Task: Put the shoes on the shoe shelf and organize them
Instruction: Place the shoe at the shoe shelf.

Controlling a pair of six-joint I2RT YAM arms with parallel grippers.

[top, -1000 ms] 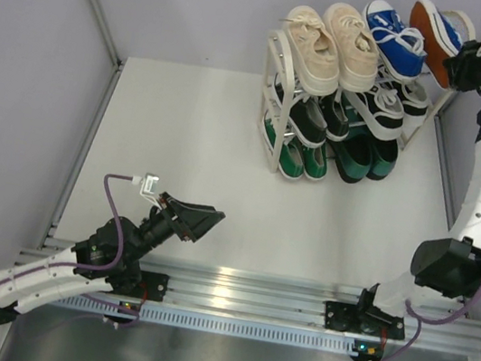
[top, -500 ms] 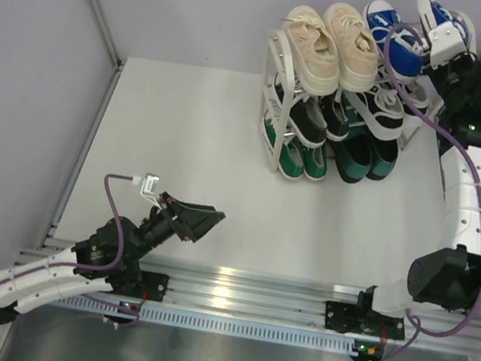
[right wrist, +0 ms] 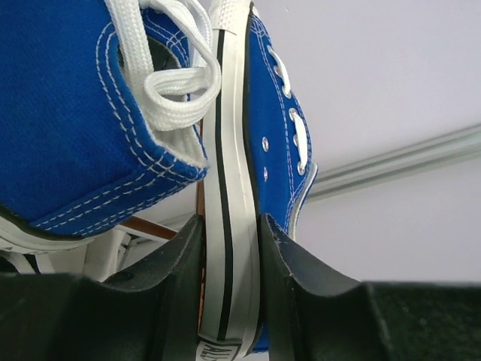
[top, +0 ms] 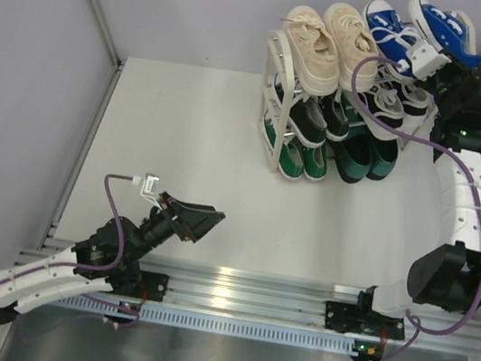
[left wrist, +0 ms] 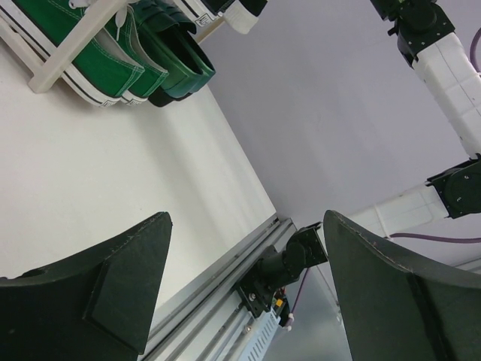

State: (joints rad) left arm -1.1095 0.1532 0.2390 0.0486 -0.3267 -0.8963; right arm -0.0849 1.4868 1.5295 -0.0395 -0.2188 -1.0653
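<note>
white table (top: 190, 154); right arm (top: 467, 194) stretched far, right gripper (right wrist: 225, 256) pinching blue sneaker (top: 443, 28); left gripper (top: 205, 222) low, agape.

Robot lab test cell: white bench (top: 188, 163) with full shoe rack, boxed by plain grey panels (top: 21, 63), left arm (top: 52, 274) & right arm (top: 471, 199) bolted to alu rail (top: 242, 289) at near edge.
</note>
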